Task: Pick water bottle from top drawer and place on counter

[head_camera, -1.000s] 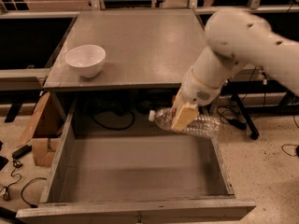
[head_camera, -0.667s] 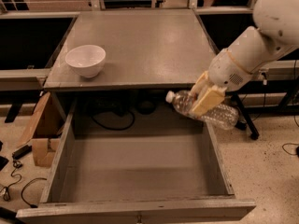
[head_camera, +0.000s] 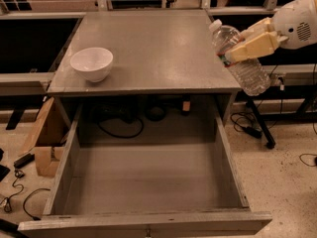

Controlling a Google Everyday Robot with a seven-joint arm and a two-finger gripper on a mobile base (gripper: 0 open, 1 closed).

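My gripper (head_camera: 249, 43) is at the upper right, shut on the water bottle (head_camera: 237, 58). The bottle is clear and ribbed with a white cap. It hangs tilted in the air at the counter's right edge, cap up and to the left, base down and to the right. Its label band is mostly hidden by my cream fingers (head_camera: 252, 47). The grey counter (head_camera: 153, 48) lies just left of the bottle. The top drawer (head_camera: 148, 182) is pulled fully open below the counter and holds nothing.
A white bowl (head_camera: 91, 63) stands on the counter's left side. Black cables lie behind the drawer under the counter. A cardboard box (head_camera: 42, 138) and cables sit on the floor at the left. A black stand leg (head_camera: 260, 128) is at the right.
My gripper has lifted the bottle up and to the right, from just above the drawer's back right corner to well above counter height beside the counter's right edge.
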